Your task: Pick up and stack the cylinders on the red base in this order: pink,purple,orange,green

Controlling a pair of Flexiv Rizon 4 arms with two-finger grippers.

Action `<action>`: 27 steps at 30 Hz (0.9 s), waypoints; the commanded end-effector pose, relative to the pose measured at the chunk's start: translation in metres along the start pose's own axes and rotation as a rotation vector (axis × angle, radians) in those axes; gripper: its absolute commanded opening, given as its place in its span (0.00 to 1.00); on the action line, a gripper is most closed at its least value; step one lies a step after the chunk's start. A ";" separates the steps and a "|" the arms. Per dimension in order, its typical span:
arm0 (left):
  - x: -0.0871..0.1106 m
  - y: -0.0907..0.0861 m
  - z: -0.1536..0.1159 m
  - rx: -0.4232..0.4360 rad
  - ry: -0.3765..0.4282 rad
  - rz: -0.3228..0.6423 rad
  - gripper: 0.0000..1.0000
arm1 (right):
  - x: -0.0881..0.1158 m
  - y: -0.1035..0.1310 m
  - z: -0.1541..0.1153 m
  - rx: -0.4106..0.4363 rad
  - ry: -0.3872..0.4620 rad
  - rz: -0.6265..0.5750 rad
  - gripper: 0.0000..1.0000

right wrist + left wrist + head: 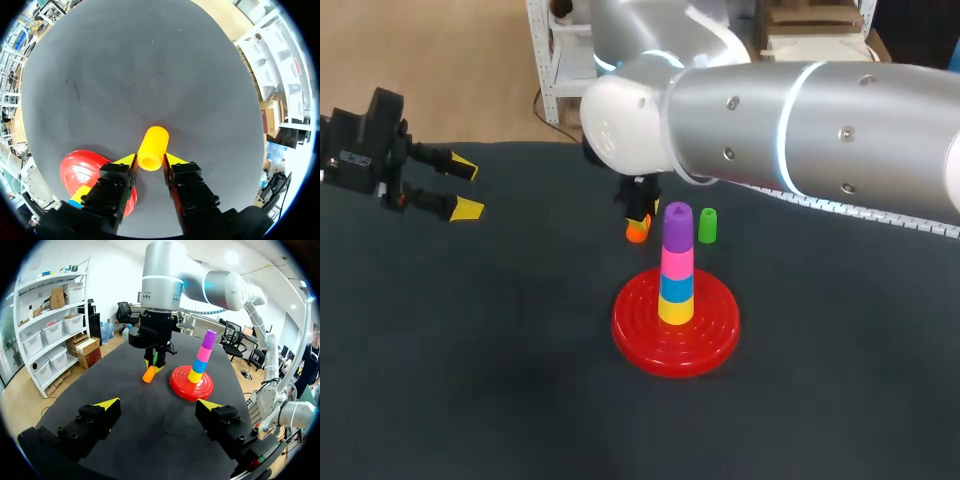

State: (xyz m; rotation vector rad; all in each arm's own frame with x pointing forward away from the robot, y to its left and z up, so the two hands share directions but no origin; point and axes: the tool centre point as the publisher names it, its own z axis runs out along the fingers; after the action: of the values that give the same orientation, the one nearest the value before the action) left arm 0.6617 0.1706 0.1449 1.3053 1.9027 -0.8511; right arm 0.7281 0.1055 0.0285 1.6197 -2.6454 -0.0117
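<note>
Just above centre of the head view, the orange cylinder (637, 229) sits under the right gripper (150, 161), a little left of the stack. In the right wrist view both yellow tips press its sides at the end nearest the wrist. The jaws are narrowed to the cylinder's width, so it is gripped, and most of the body sticks out ahead of the fingers. In the left wrist view it hangs tilted below those fingers; can't tell if its low end touches the table (470, 380).

The red base (640, 340) is at lower centre, with yellow piece (675, 308), blue piece (676, 287), pink cylinder (677, 258) and purple cylinder (678, 222) stacked on it. The green cylinder (707, 226) stands upright just right of the purple one in the frame.

The left gripper (462, 188) is at upper left, spread wide, holding nothing, well apart from everything.

Handling guess: small plastic piece, looks light, stiff and smooth, not fragile. The round wall probably slips or pivots in a two-finger pinch, and the hold near one end likely lets it swing. Better to hold across the mid-body, keeping the hollow-looking end free to drop onto the stack
</note>
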 end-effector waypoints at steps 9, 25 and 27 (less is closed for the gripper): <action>0.002 0.001 0.000 0.003 -0.003 0.004 1.00 | 0.008 -0.002 -0.090 0.144 0.000 -0.089 0.00; 0.002 0.001 0.000 0.003 -0.003 0.004 1.00 | 0.071 0.078 -0.210 0.289 -0.089 -0.236 0.00; 0.002 0.001 0.000 0.003 -0.003 0.004 1.00 | 0.081 0.088 -0.217 0.290 -0.099 -0.256 0.00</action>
State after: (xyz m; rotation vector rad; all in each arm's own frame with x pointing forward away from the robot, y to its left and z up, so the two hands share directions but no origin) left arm 0.6617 0.1706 0.1449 1.3053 1.9027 -0.8511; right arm 0.6667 0.1036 0.2378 1.9492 -2.4641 0.2303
